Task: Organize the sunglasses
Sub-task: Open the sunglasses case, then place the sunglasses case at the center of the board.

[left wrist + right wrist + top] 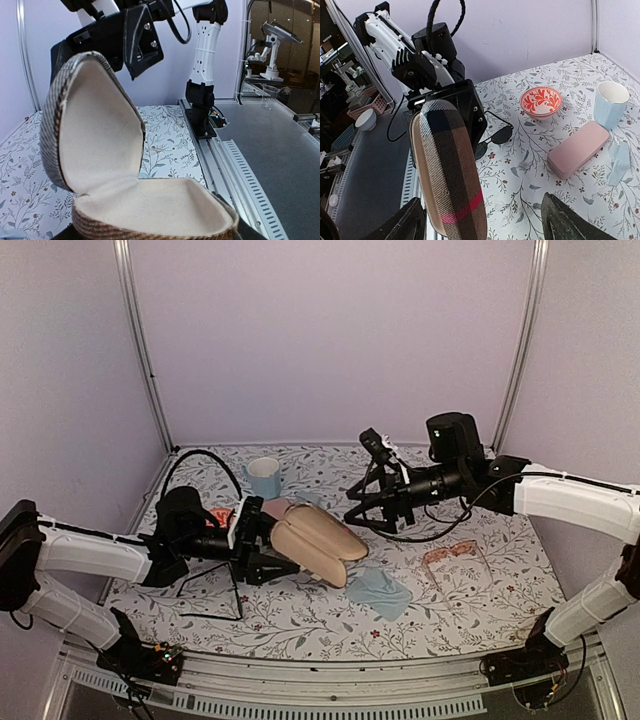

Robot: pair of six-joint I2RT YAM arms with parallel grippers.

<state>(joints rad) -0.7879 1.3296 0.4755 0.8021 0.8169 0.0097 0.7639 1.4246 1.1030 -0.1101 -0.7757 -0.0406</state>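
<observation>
The black wire-framed sunglasses (215,590) lie on the cloth beside my left arm, and in the right wrist view the same sunglasses (497,137) show partly behind the case. The pale pinkish-tan sunglasses (455,558) lie at the right. My left gripper (255,540) is shut on the base of the open brown plaid case (315,540), whose lid (95,125) stands up over the cream-lined base (150,210). My right gripper (482,222) is open, its fingers apart on either side of the lid's plaid back (450,175), not touching it.
A pink case (577,149), a red patterned bowl (540,101) and a blue cup (610,105) stand behind the brown case. A blue cloth (380,592) lies in front of it. The metal rail (240,165) runs along the table's near edge.
</observation>
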